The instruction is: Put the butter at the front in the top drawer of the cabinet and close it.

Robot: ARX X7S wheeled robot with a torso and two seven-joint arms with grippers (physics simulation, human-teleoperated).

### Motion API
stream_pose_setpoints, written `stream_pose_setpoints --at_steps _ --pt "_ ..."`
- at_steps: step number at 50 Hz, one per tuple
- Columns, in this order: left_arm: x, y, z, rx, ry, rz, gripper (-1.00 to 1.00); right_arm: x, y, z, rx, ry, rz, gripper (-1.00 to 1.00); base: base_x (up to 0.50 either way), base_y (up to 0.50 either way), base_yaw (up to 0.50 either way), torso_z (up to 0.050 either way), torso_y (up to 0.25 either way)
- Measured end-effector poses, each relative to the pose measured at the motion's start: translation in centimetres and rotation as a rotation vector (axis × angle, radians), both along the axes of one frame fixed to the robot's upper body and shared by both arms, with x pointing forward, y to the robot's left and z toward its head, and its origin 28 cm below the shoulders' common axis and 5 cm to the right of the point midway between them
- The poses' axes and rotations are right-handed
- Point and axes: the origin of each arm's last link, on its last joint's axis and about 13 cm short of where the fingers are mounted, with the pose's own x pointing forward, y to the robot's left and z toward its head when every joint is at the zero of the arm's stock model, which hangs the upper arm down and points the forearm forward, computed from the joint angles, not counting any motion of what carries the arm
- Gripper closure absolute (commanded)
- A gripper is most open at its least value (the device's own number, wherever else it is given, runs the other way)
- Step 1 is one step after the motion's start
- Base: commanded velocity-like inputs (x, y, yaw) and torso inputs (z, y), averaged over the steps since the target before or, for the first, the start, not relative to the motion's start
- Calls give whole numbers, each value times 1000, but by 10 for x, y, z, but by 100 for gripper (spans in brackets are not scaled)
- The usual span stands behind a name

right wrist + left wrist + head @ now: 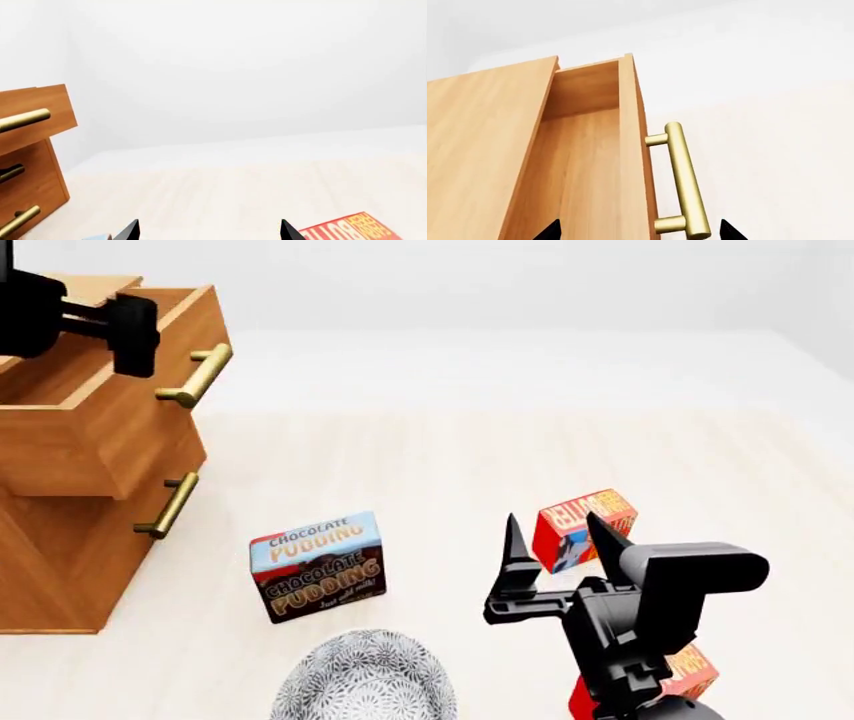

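**Top drawer pulled open, butter cartons on the worktop**

The cabinet stands at the left of the head view. Its top drawer is pulled out, its brass handle facing the worktop. The left gripper hovers over the open drawer near the handle; its jaws are spread and hold nothing. In the left wrist view the drawer's inside looks bare wood.

The front butter lies on the worktop, well apart from the cabinet. The right gripper hangs just beside it, jaws open and empty. A second butter carton sits nearer the robot, partly hidden by the right arm. A Chocolate Pudding box stands between cabinet and cartons, with a patterned grey bowl nearer the robot.
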Motion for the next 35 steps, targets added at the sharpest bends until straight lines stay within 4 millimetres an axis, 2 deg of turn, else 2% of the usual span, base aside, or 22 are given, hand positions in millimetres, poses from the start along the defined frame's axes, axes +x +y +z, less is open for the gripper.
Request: stream_pose_setpoints --at_steps 35 --pt "8 2 -18 -46 70 -30 -100 0 4 0 -7 4 12 -100 0 0 0 0 0"
